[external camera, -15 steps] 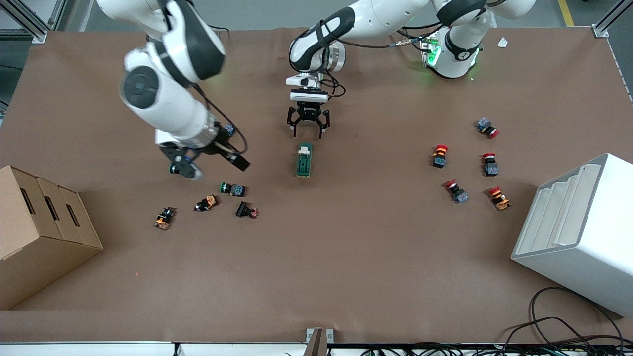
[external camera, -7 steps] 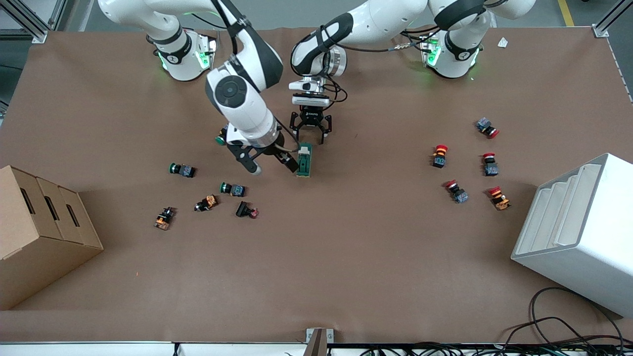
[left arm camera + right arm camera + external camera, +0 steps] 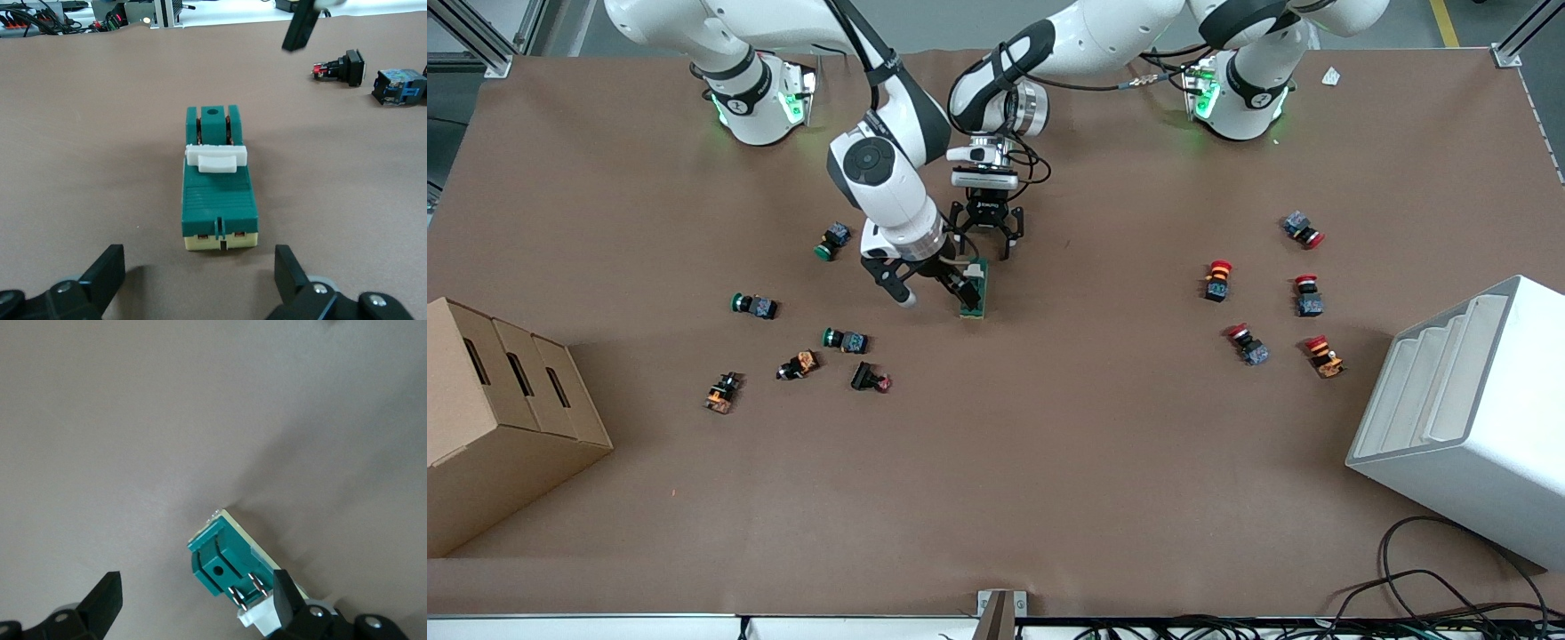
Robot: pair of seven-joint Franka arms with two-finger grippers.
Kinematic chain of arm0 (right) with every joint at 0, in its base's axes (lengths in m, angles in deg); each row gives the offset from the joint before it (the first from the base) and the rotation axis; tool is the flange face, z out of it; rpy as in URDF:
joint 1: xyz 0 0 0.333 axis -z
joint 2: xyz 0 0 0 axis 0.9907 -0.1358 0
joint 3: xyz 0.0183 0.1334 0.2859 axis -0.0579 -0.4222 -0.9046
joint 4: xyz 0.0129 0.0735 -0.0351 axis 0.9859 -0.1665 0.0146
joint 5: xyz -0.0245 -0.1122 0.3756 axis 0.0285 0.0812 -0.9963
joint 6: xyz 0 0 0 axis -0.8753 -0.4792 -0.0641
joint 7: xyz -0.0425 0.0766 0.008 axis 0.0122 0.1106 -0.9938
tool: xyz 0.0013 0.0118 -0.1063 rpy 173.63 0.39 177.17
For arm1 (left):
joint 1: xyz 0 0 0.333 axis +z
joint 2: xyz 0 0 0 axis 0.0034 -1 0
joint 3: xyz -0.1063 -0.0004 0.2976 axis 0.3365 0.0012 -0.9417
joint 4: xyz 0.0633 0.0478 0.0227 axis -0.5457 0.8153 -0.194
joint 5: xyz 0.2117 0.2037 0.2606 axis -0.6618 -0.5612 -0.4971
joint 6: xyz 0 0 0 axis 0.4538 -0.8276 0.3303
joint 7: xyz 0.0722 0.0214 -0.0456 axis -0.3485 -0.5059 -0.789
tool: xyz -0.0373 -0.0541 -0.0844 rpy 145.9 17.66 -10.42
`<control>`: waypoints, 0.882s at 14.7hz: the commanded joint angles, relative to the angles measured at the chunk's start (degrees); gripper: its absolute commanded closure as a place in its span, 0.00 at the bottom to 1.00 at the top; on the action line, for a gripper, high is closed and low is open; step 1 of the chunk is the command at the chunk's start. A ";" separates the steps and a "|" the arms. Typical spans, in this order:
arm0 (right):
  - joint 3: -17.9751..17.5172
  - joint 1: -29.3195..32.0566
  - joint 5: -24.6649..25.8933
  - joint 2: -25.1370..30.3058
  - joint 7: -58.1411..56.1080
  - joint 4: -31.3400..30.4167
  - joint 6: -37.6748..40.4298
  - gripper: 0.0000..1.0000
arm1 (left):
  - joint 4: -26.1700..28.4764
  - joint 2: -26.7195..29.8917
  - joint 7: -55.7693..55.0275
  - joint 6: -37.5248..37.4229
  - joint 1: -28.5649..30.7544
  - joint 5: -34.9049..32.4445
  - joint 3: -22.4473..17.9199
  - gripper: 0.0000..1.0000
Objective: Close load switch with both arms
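Observation:
The load switch (image 3: 975, 295), a dark green block with a white lever on a cream base, lies on the brown table near its middle. In the left wrist view the load switch (image 3: 217, 190) and its white lever (image 3: 215, 159) show in full. My left gripper (image 3: 983, 244) is open just on the robot-base side of it, its fingers (image 3: 105, 273) wide apart with nothing between them. My right gripper (image 3: 935, 293) is open and well above the switch, not touching it; the switch (image 3: 223, 563) lies below its fingers.
Green-capped push buttons (image 3: 833, 240) (image 3: 754, 305) (image 3: 845, 339) and other buttons lie toward the right arm's end. Red-capped buttons (image 3: 1216, 278) (image 3: 1307, 293) lie toward the left arm's end. A cardboard box (image 3: 498, 418) and a white rack (image 3: 1467, 409) stand at the table's ends.
My right arm swung from over the green-capped buttons to the load switch, leaving a green-capped button on the table. My left gripper shifted slightly closer to the switch.

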 commanded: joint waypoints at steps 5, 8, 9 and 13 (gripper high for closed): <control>0.42 -4.56 -1.57 -2.13 0.22 -2.68 -6.23 0.00 | -0.37 -2.10 -0.67 -0.49 -1.29 -0.76 -0.83 0.01; 0.42 -5.88 -1.57 -3.62 0.31 -2.68 -7.81 0.00 | -0.37 -2.01 -0.76 -0.58 -1.72 -0.76 -0.83 0.01; 0.42 -6.06 -1.57 -3.89 0.31 -2.68 -8.08 0.00 | -0.37 -2.01 -0.76 -0.58 -1.72 -0.76 -0.83 0.01; 0.33 -7.02 -1.57 -5.64 0.58 -2.59 -10.10 0.00 | -0.46 -2.01 -0.76 -0.58 -1.72 -0.76 -0.92 0.01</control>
